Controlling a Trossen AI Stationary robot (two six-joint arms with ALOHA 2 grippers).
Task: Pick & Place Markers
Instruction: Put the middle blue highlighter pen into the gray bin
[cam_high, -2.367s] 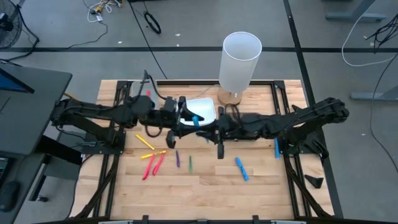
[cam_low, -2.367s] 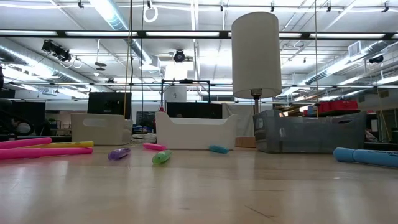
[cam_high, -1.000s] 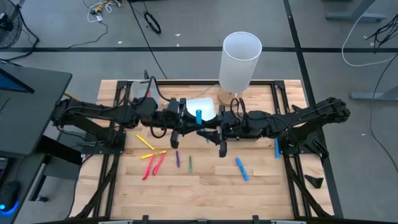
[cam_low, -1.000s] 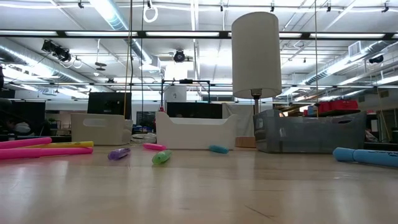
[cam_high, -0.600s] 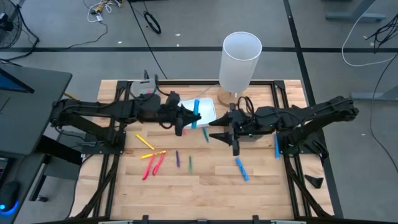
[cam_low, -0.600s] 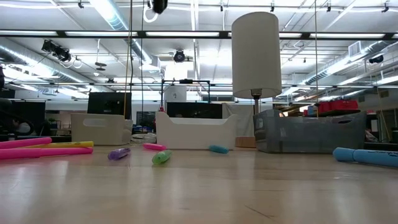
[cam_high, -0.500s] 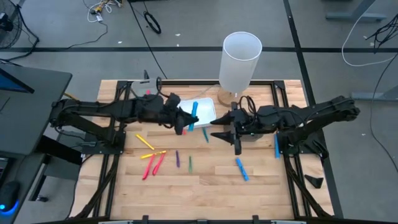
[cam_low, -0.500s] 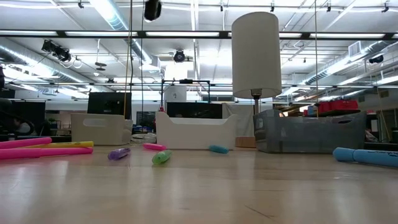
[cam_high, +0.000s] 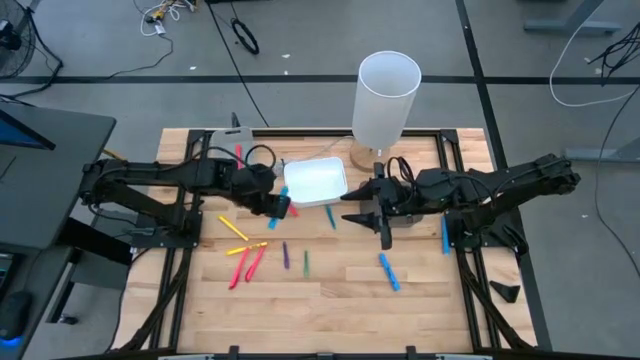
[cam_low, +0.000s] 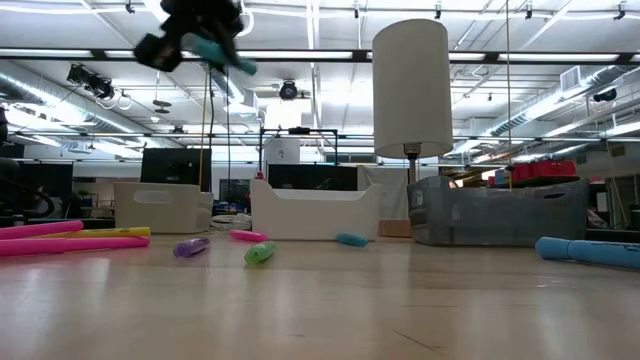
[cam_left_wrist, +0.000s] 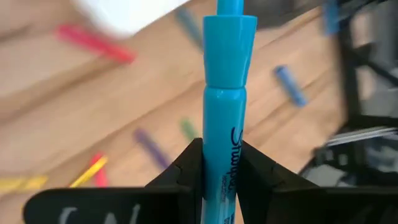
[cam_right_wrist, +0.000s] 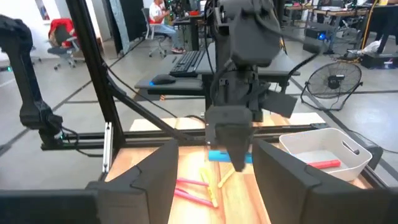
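The markers lie scattered over the pale wooden slatted table, and one of them, a light blue plastic highlighter marker, is up in the air, clenched between the two dark fingers of the left gripper. In the high view that gripper sits just left of centre, beside the lower left corner of the white rectangular plastic tray, with the blue marker's tip showing at its edge. In the low view the same gripper appears at the upper left of the frame, well above the tabletop, the marker tilted.

The right gripper is right of centre in the high view, just beside the tray's lower right corner, its fingers partly open and grasping nothing.

On the table, left of centre in the high view, lie two yellow stick markers, two red stick markers, a purple stick marker and a green stick marker. A blue stick marker lies lower right of centre, another blue one at the right near the arm's base, and a teal one just below the tray.

A tall white cylindrical lamp shade on a round wooden base stands at the upper middle of the table
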